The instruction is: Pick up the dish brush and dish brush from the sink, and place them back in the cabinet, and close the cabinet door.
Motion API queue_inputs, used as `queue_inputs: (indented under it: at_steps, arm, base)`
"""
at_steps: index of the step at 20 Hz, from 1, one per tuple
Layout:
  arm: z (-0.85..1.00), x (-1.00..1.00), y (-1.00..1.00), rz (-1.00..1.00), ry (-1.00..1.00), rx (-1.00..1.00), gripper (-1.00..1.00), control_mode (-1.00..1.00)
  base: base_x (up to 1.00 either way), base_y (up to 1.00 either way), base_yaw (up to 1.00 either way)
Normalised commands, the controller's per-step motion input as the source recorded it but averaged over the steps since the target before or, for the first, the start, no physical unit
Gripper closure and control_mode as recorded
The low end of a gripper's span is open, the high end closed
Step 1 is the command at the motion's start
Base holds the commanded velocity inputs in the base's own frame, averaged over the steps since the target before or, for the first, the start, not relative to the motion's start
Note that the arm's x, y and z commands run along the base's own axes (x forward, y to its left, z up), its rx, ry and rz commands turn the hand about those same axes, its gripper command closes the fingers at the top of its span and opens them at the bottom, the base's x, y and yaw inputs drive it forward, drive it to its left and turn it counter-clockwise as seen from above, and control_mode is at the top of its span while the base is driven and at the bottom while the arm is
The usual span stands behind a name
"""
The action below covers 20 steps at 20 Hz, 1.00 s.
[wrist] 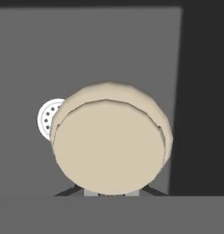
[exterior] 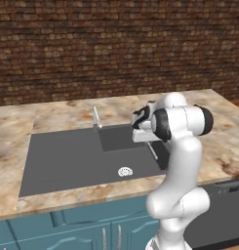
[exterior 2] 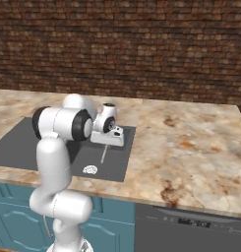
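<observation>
My gripper (exterior: 150,143) hangs over the right part of the dark grey sink (exterior: 62,161), shut on a dish brush. The brush's thin pale handle (exterior: 153,151) slants down from the fingers toward the basin floor, also seen as a light stick (exterior 2: 103,154) in the right base view. In the hand view the dish brush's round beige head (wrist: 111,141) hides the fingertips and part of the white drain (wrist: 46,118). The drain (exterior: 125,171) lies below and left of the hand. The cabinet and the cabinet door are below the counter.
A small grey faucet (exterior: 96,117) stands at the sink's back edge, left of the hand. Marble counter (exterior 2: 191,147) spreads to the right. Low teal cupboards (exterior: 67,229) and a dark dishwasher front (exterior 2: 191,229) sit below the counter. A brick wall (exterior: 116,44) stands behind.
</observation>
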Motion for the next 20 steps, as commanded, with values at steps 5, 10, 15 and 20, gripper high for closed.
queue_inputs:
  at_steps: [5, 10, 15, 20]
  arm:
    - [0.47, -0.17, 0.0, -0.03, -0.01, 0.0, 1.0, -1.0]
    - [0.55, -0.2, 0.0, -0.04, 0.0, 0.0, 1.0, -1.0]
    - [0.59, -0.22, 0.0, -0.04, 0.0, 0.0, 1.0, -1.0]
    - [0.58, -0.32, 0.0, -0.05, 0.0, 0.0, 1.0, -1.0]
  base:
    - [0.0, 0.0, 0.0]
    - [0.0, 0.0, 0.0]
    - [0.0, 0.0, 0.0]
    - [0.0, 0.0, 0.0]
